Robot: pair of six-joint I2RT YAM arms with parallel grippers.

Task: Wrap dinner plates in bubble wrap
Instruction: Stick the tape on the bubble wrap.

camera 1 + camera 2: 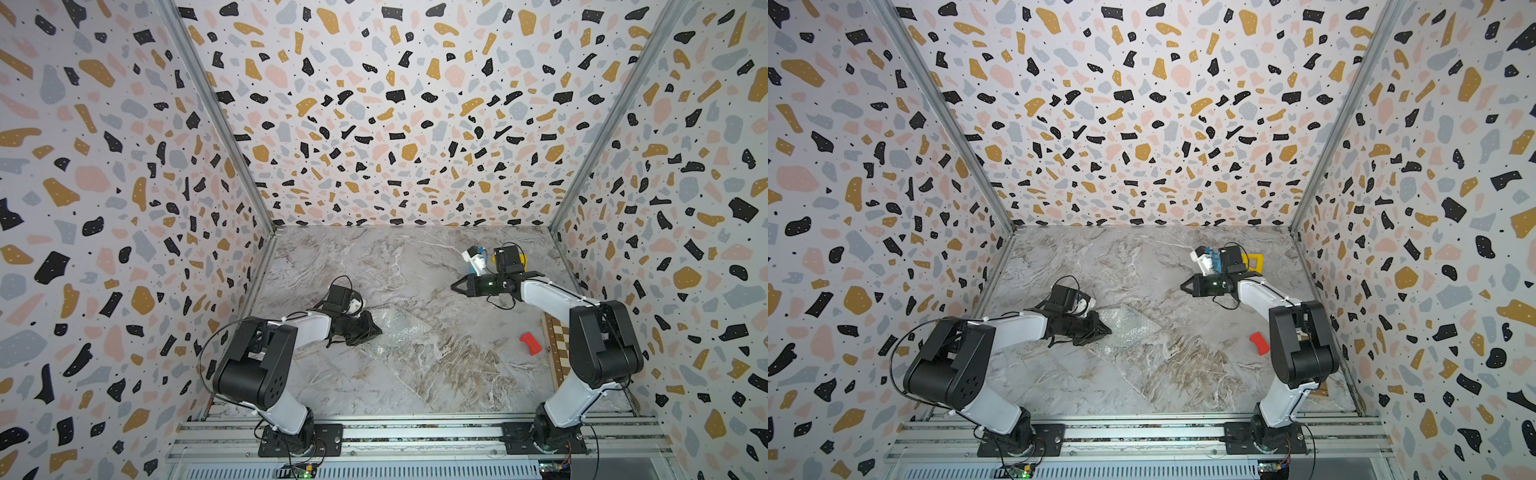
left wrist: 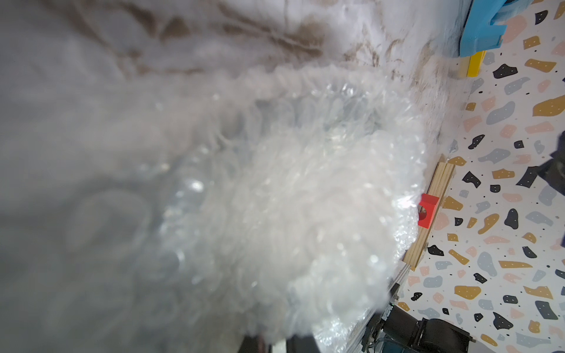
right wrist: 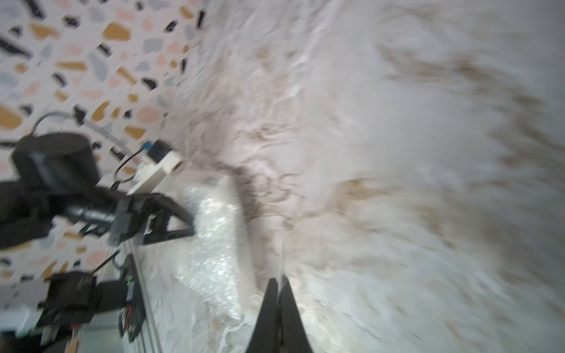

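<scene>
While bent low, the left gripper (image 1: 377, 331) pinches the bubble wrap (image 1: 401, 328) by its edge. Beyond the bubble wrap, the right gripper (image 1: 455, 286) hovers level, closed and empty.

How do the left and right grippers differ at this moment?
The left gripper is closed on the bubble wrap edge; the right gripper is closed empty. The left gripper sits nearer the arm bases; the right gripper is farther back over bare marble table. Both point inward.
</scene>
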